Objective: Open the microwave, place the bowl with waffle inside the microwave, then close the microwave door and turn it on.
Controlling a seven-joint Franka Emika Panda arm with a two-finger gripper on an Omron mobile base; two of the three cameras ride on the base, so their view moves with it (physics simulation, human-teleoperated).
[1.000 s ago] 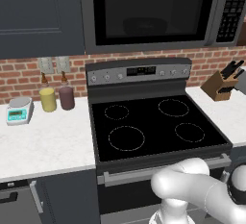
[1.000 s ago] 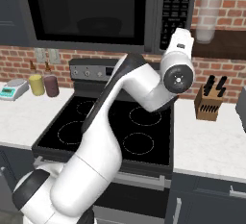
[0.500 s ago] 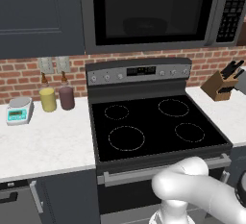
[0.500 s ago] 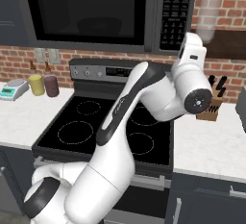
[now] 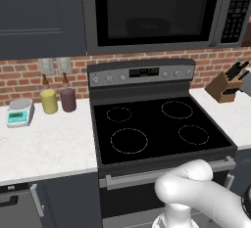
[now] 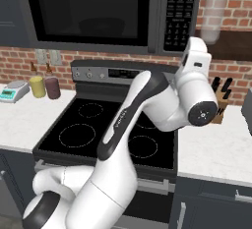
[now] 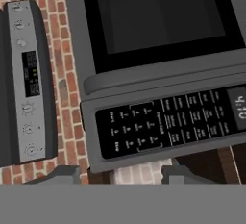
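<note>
The microwave hangs over the stove with the microwave door shut. Behind its dark glass the bowl with waffle is only a dim rounded shape; I cannot make out the waffle. My hand is raised in front of the black keypad, just below it. In the rolled hand view the keypad lies straight ahead of my gripper. Its two fingertips stand apart with nothing between them, and they do not touch the buttons.
The black-topped stove lies below, with its control panel against the brick wall. A knife block stands on the right counter. A scale and two jars are on the left counter.
My hand has swung to the right and turned upward toward the keypad. The microwave door stays shut and nothing on the counters has moved.
</note>
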